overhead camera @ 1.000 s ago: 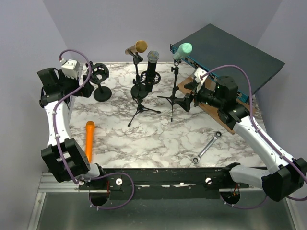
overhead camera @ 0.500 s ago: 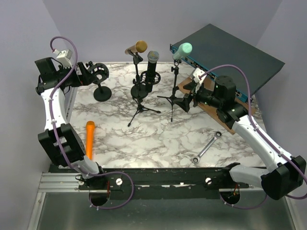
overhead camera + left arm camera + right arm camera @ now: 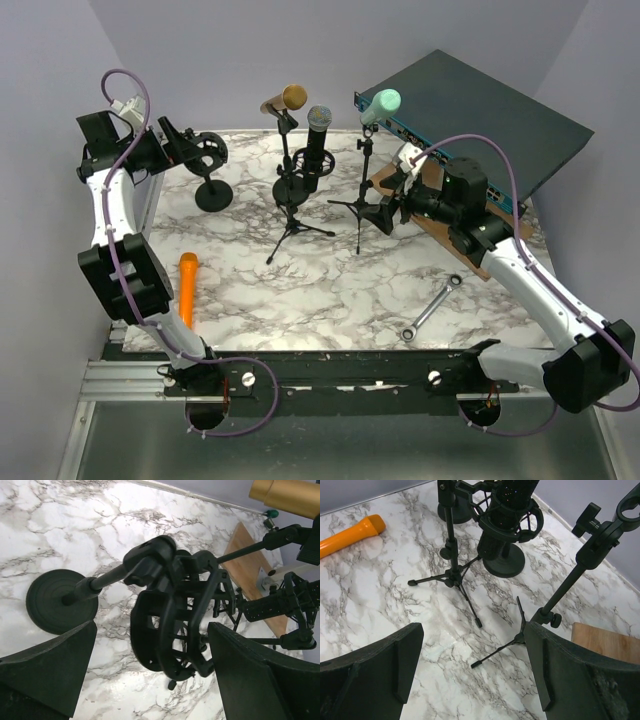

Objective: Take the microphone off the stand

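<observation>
Currently see left gripper [image 3: 150, 627] gaping, empty, facing bare shock mount [image 3: 170, 620]. Note right gripper [image 3: 474, 630] likewise wide, holding nothing, right of shock mount. Find green microphone [image 3: 381, 102] clipped atop tripod stand [image 3: 594, 547], also right of shock mount.

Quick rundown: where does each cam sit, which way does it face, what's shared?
Top external: above and behind the robot, looking down on marble table; left arm and right arm show.
Left wrist: on the left claw, facing the empty shock mount; both fingers show.
Right wrist: on the right claw, facing tripod stands; both fingers show.
Shared: orange microphone, top and right wrist.
</observation>
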